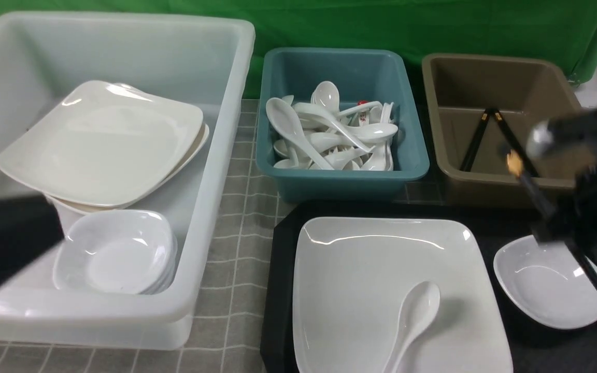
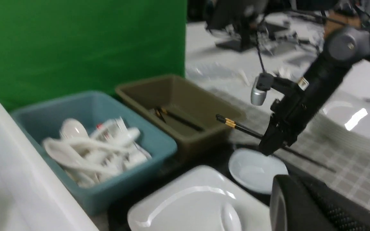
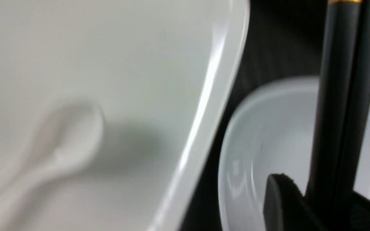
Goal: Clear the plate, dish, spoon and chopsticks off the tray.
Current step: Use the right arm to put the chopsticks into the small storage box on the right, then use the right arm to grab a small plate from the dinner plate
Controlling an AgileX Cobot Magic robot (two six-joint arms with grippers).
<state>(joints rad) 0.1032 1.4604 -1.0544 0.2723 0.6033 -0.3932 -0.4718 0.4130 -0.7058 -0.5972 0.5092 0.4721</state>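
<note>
The black tray (image 1: 280, 290) holds the large white plate (image 1: 371, 280), and the white spoon (image 1: 415, 316) lies on the plate. The small white dish (image 1: 547, 285) sits on the tray to the plate's right. My right gripper (image 1: 557, 228) is shut on the black chopsticks (image 1: 529, 186) and holds them slanted above the dish, gold-banded ends (image 2: 230, 122) toward the brown tub. In the right wrist view the chopsticks (image 3: 339, 112) pass between the pads over the dish (image 3: 268, 144). My left gripper (image 2: 303, 208) is shut and holds nothing; it hangs over the white tub, left of the tray.
A big white tub (image 1: 215, 155) at the left holds stacked plates and dishes. Behind the tray stand a teal tub (image 1: 340, 176) full of spoons and a brown tub (image 1: 485, 181) with another pair of chopsticks (image 1: 477, 137). A stack of white plates (image 2: 348, 122) stands beyond the tray's right side.
</note>
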